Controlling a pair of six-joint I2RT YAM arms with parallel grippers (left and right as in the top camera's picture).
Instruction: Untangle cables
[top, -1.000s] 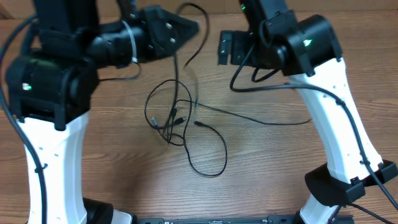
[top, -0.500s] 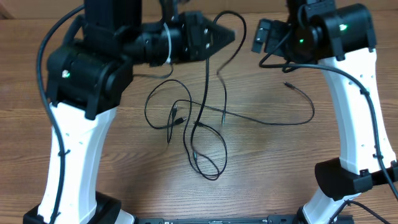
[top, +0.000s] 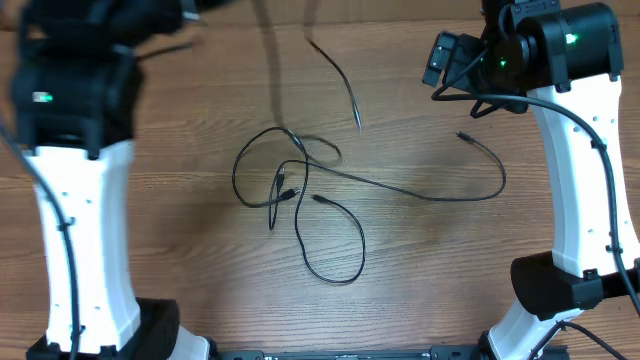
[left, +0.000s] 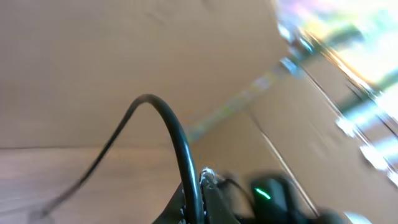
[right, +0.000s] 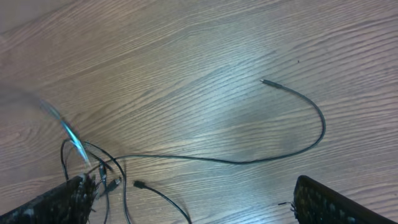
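Observation:
Several thin black cables lie knotted together (top: 285, 182) on the wooden table (top: 430, 270). One long cable (top: 430, 197) runs right from the knot and curls back to a plug (top: 462, 135). A loop (top: 335, 250) lies toward the front. My left gripper (left: 200, 205) is shut on a cable (left: 177, 134) that arches up out of its jaws; overhead that gripper is beyond the top edge, and a blurred strand (top: 270, 70) rises from the knot. My right gripper (top: 437, 62) hovers at the back right, open, with only table between its fingers (right: 336, 205).
The left arm's white column (top: 85, 240) stands at the left and the right arm's column (top: 580, 200) at the right. A loose cable end (top: 345, 90) shows behind the knot. A small plug (right: 138, 185) lies near the right gripper's view centre.
The left arm has swung from the table's middle back to the left and upward, pulling its cable with it. The right arm moved right earlier and now holds still.

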